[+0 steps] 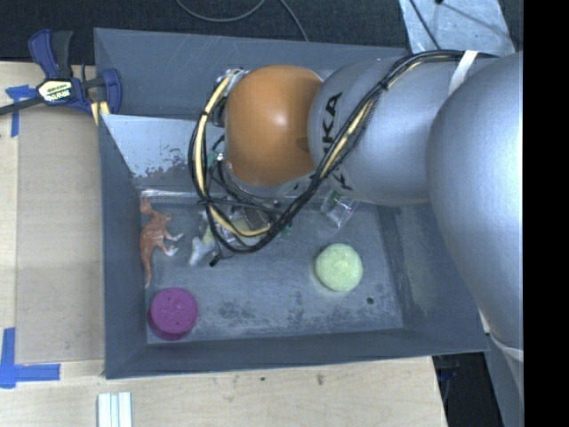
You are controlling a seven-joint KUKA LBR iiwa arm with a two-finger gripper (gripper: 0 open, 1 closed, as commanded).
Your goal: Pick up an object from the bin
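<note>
Gripper [212,241]: located low in the left-centre of the bin [267,332], under the arm's orange wrist cover [267,127] and a bundle of yellow and black cables [233,225]. The cover and cables hide most of it. Whether it is open or closed cannot be told, and nothing can be seen in its hold.

A small grey-and-white piece [197,250] sits against the gripper's left side. It cannot be told whether this belongs to the tool or is a loose item on the floor.

Nearest item: an orange-brown toy animal [153,236], lying lengthwise along the left wall, just left of the gripper and apart from it.

Further items on the bin floor:
- A magenta round disc [172,313] in the near-left corner, below the toy animal and well clear of the gripper.
- A pale green round ball [338,268] right of centre, lying alone, apart from the gripper.
- A small clear plastic piece [339,208] above the green ball, close under the arm's silver body [400,140].

The arm enters from the right and spans the upper half of the bin.
</note>
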